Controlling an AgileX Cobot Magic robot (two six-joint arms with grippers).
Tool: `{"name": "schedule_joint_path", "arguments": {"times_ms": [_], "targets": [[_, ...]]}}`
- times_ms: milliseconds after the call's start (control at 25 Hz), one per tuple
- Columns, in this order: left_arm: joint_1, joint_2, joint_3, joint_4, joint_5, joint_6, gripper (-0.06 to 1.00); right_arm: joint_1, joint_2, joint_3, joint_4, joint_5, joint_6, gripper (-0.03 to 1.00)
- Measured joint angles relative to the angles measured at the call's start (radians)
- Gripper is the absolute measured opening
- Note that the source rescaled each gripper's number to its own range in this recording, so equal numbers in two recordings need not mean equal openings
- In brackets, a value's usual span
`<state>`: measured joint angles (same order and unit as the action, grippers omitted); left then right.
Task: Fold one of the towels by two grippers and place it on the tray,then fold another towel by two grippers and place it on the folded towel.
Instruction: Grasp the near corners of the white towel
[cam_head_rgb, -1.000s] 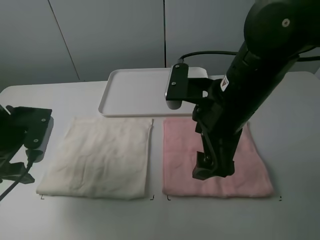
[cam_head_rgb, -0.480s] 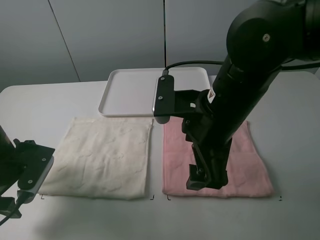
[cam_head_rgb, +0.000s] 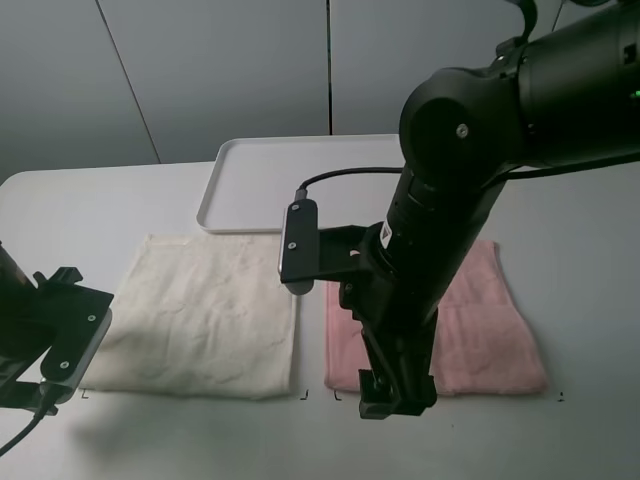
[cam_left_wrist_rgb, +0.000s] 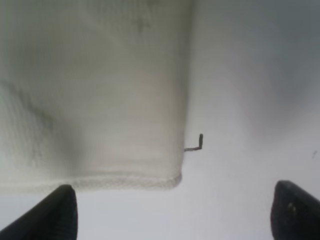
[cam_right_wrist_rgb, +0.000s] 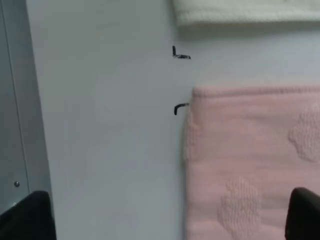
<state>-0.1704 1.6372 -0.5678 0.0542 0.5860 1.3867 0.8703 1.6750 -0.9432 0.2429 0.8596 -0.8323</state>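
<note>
The cream-white towel lies flat on the left of the table and the pale pink towel flat on the right. Behind them sits the white tray with nothing on it. My right arm reaches down over the pink towel's near-left corner. The right gripper is open there, with the pink towel under one side and bare table under the other. My left arm sits by the cream towel's near-left corner. The left gripper stands open just off that corner of the cream towel. Neither gripper holds anything.
Small black corner marks on the white table outline where each towel lies; one more such mark sits by the cream towel's corner. A grey wall stands behind the tray. The table's front edge is close to both grippers.
My right arm has swung from the middle of the pink towel toward its near-left corner. My left arm has come down along the table's left side to the cream towel's near corner.
</note>
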Motion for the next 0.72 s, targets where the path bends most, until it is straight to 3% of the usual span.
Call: {"name": "schedule_joint_path", "arguments": {"times_ms": [280, 720], "targets": [[0.000, 0.029, 0.004, 0.000, -0.011, 0.047, 0.99, 0.115, 0.043, -0.005, -0.046, -0.045, 0.033, 1.00], [0.000, 0.057, 0.021, 0.000, -0.030, 0.053, 0.99, 0.189, 0.160, -0.140, -0.052, -0.061, 0.076, 1.00]]}}
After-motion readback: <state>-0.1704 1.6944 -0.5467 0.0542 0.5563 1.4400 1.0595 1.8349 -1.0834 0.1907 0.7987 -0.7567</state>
